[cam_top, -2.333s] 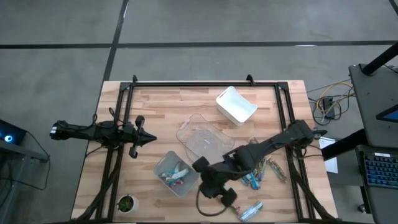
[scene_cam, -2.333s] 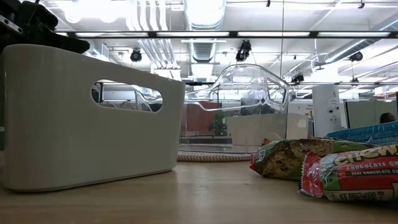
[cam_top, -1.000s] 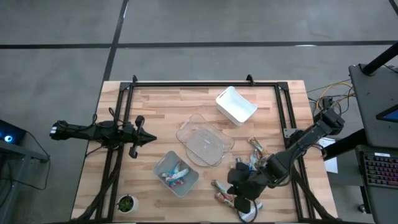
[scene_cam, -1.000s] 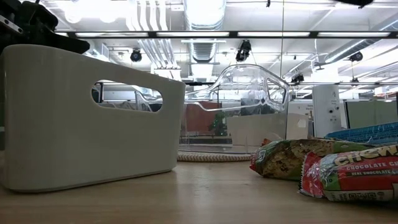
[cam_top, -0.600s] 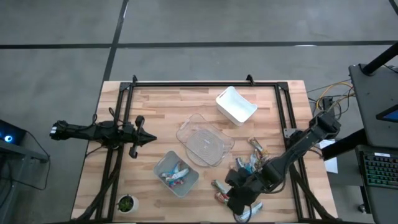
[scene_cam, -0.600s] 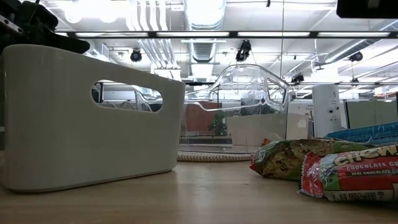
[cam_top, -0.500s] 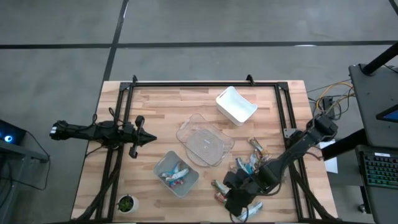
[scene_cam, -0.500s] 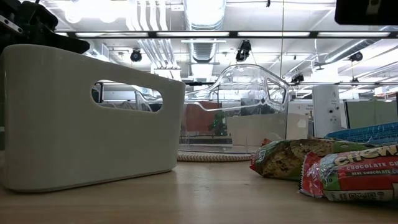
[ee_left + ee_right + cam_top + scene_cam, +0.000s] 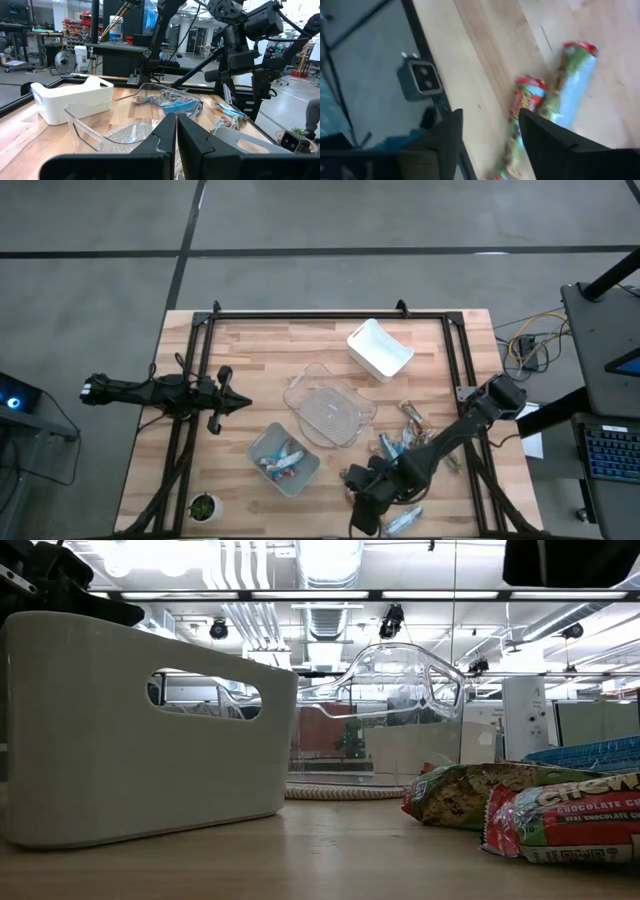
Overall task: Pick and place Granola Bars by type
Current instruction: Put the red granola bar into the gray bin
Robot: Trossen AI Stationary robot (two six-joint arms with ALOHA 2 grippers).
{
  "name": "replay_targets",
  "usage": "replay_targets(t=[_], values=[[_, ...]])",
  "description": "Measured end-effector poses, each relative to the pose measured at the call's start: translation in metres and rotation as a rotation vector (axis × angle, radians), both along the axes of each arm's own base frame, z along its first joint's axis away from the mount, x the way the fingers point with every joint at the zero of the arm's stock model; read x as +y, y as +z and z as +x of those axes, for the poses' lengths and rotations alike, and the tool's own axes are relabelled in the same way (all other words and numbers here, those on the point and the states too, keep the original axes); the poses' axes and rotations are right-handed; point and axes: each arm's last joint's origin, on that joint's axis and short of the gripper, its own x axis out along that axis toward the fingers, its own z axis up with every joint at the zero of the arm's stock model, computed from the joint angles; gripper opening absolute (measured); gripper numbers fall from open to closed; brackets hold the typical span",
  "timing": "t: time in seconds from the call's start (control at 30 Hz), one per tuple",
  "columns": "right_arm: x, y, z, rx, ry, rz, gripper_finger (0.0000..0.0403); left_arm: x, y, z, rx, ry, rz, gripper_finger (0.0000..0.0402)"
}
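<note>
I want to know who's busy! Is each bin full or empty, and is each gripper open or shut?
white bin: upright, empty.
clear bin: upright, empty.
grey bin: holds a few sorted bars.
loose Granola Bars: lying unsorted on the table.
right gripper: open, holding nothing, above two bars near the table's front edge.
left gripper: shut, empty, waiting at the left side.

Bare table (image 9: 250, 350) lies left of the clear bin (image 9: 328, 404); loose bars (image 9: 412, 420) crowd its right.
</note>
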Motion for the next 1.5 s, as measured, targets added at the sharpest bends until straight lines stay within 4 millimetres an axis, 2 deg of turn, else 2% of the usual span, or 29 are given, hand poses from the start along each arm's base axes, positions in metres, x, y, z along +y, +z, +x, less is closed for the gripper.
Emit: replay_targets(t=[0.17,0.5,1.1,1.5], values=[[-0.008,0.004,0.002,0.087,-0.010,-0.049,0.0212,0.000,0.000,0.000,0.001,0.000,0.000,0.0000],[-0.023,0.001,0.022,0.152,-0.063,-0.032,0.0214,0.000,0.000,0.000,0.002,0.000,0.000,0.0000],[-0.032,-0.049,0.042,0.286,-0.117,-0.071,0.0215,0.000,0.000,0.000,0.004,0.000,0.001,0.0000],[-0.040,-0.069,0.048,0.332,-0.141,-0.101,0.0215,0.000,0.000,0.000,0.005,0.000,0.001,0.0000]])
